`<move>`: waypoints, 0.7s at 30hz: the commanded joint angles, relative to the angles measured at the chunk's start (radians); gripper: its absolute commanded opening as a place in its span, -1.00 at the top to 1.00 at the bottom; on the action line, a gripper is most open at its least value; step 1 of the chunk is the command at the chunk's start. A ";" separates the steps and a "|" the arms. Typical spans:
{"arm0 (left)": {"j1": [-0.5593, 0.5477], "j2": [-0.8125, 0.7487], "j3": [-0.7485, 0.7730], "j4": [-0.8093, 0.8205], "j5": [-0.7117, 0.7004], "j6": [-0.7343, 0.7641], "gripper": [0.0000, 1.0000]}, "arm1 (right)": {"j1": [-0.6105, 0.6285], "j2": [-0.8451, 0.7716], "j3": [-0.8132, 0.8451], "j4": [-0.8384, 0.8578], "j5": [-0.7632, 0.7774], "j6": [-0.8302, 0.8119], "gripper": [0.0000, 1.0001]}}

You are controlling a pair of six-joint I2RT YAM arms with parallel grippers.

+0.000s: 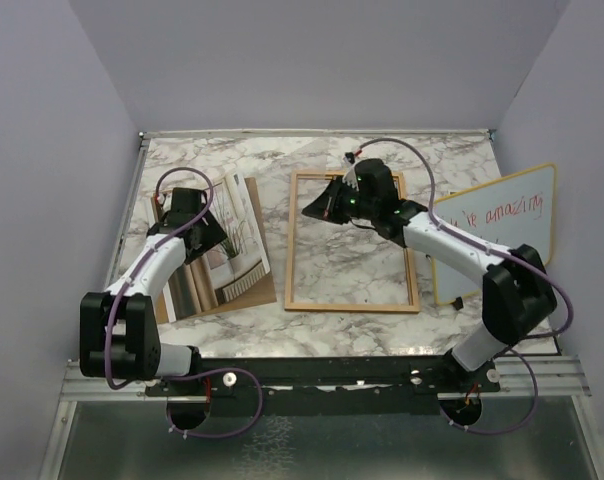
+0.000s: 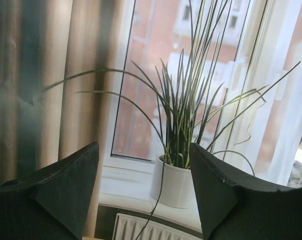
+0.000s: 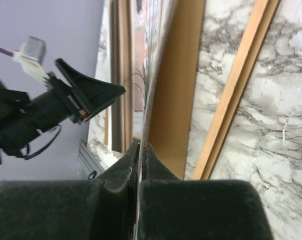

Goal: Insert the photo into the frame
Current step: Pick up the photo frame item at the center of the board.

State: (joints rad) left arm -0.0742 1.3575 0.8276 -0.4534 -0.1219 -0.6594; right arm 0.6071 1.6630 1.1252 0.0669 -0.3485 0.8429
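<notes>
L claw (image 2: 143,150) is hovering wide open right over the photo (image 1: 237,250), gripping nothing; can't tell if tips are touching it. Photo is lying flat on a brown board (image 1: 265,290), left side of worktop (image 1: 452,150), near the frame (image 1: 292,250) but apart. R claw (image 3: 140,150) is pinching shut on a thin sheet (image 3: 150,90) at frame's far-left corner, prob a clear pane, not sure. Judging: L should be grabbing a photo edge, not mid-print, w/ R holding the sheet clear of the opening.
</notes>
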 commanded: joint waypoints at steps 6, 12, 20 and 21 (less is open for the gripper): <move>0.001 0.034 0.096 -0.067 0.070 0.109 -0.50 | -0.010 -0.221 0.130 -0.446 0.208 -0.157 0.99; -0.007 0.072 0.144 -0.061 0.260 0.168 -0.53 | -0.019 -0.332 0.227 -0.601 0.289 -0.223 0.99; -0.168 0.115 0.194 0.058 0.309 0.184 -0.55 | -0.038 -0.396 0.369 -0.832 0.447 -0.306 0.99; -0.197 0.136 0.211 0.070 0.307 0.180 -0.55 | -0.037 -0.398 0.388 -0.855 0.462 -0.315 0.99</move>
State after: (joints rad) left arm -0.1738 1.4418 0.9802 -0.4728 0.1341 -0.4992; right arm 0.5793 1.3010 1.4494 -0.6380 0.0006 0.5922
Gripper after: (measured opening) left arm 0.771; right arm 0.006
